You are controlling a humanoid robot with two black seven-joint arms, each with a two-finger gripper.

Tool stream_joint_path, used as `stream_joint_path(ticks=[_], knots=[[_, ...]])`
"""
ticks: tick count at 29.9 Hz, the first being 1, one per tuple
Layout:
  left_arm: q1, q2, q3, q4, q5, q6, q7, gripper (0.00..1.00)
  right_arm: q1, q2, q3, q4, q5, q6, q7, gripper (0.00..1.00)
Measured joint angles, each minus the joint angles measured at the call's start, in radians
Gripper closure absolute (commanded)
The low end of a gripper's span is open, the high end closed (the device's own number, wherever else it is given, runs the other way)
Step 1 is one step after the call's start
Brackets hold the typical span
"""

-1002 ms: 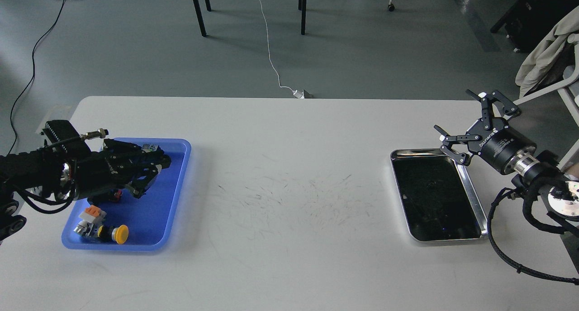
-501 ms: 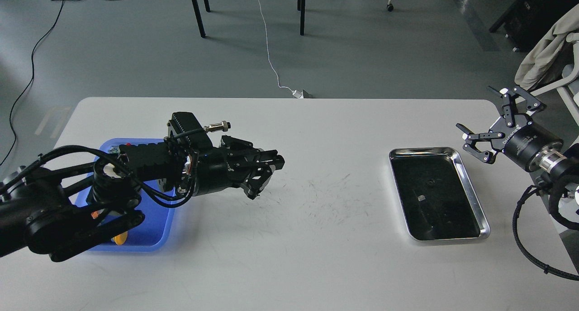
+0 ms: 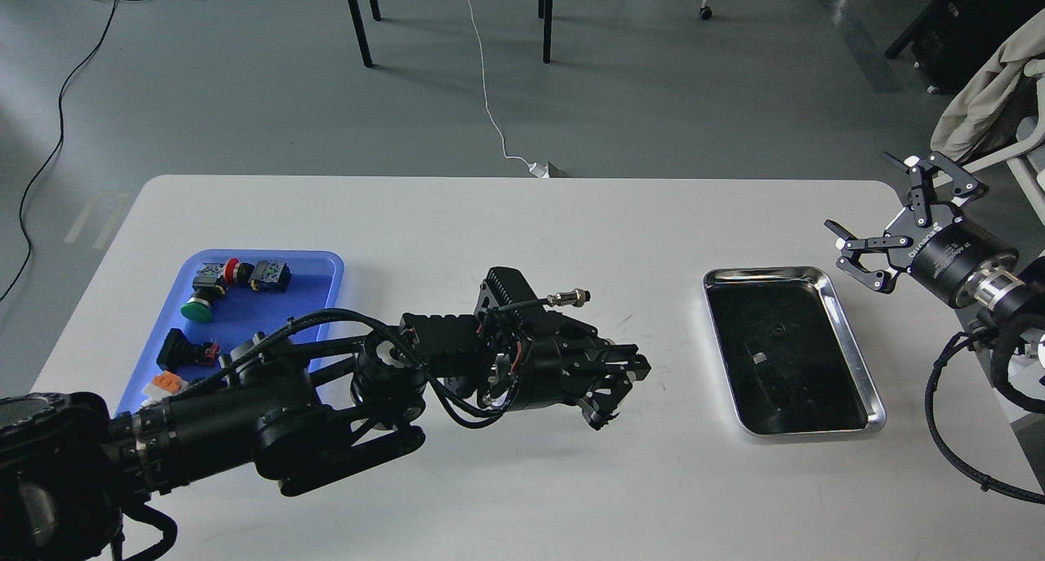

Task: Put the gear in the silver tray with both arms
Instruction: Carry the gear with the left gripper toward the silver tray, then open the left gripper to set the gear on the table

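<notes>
Carefully, the left tool (image 3: 614,385), fingers together though I cannot tell around what, should travel on to the silver tray (image 3: 849,336) ahead of it and release low, while the right tool (image 3: 886,218) waits with fingers apart beyond the tray's far side.

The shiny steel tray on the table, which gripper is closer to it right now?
Right. The right gripper hovers just past the shiny steel tray's far right corner; the left gripper is over the table to its left, clearly farther.

The left arm (image 3: 269,406) reaches in low from the left, stretched across toward the right, its gripper (image 3: 616,389) pointing right with the tips angled downward; the dark jaws sit close together, and whether they hold anything cannot be told. The right arm (image 3: 992,300) enters from the right, its gripper (image 3: 886,218) raised, jaws spread wide apart and empty
</notes>
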Motion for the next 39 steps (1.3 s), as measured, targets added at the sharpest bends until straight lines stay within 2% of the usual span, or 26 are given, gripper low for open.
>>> stream_joint_path(ticks=[4, 12, 20, 24, 26, 28, 30, 34, 37, 39], knots=[[0.000, -0.087, 0.010, 0.086, 0.000, 0.005, -0.002, 0.85, 0.000, 0.000, 0.009, 0.001, 0.000, 0.000, 0.000, 0.03], [-0.008, -0.101, 0.011, 0.252, -0.002, 0.027, -0.009, 0.85, 0.000, -0.003, 0.023, 0.001, 0.000, 0.000, 0.000, 0.03], [-0.015, -0.101, 0.040, 0.272, -0.014, 0.050, -0.008, 0.84, -0.002, -0.004, 0.025, 0.001, 0.000, 0.000, 0.000, 0.03], [-0.015, -0.101, 0.040, 0.272, -0.015, 0.062, -0.003, 0.78, -0.002, -0.004, 0.026, 0.001, 0.000, 0.000, 0.001, 0.03], [-0.015, -0.101, 0.041, 0.272, -0.016, 0.074, -0.002, 0.69, -0.002, -0.002, 0.026, 0.000, 0.000, 0.000, 0.001, 0.03], [-0.014, -0.101, 0.041, 0.272, -0.018, 0.086, -0.002, 0.64, -0.002, 0.000, 0.026, -0.001, 0.000, 0.000, 0.002, 0.02], [-0.014, -0.101, 0.041, 0.272, -0.019, 0.098, -0.001, 0.49, -0.001, 0.000, 0.030, -0.001, 0.000, 0.000, 0.002, 0.02], [-0.008, -0.101, 0.041, 0.272, -0.032, 0.108, 0.002, 0.38, 0.000, 0.003, 0.043, -0.001, 0.000, 0.000, 0.002, 0.02], [-0.003, -0.101, 0.040, 0.271, -0.043, 0.120, 0.004, 0.16, 0.003, 0.003, 0.044, -0.001, 0.000, 0.000, 0.002, 0.02], [-0.002, -0.101, 0.040, 0.271, -0.053, 0.136, 0.004, 0.08, 0.012, 0.004, 0.044, -0.001, 0.000, 0.000, 0.002, 0.02]])
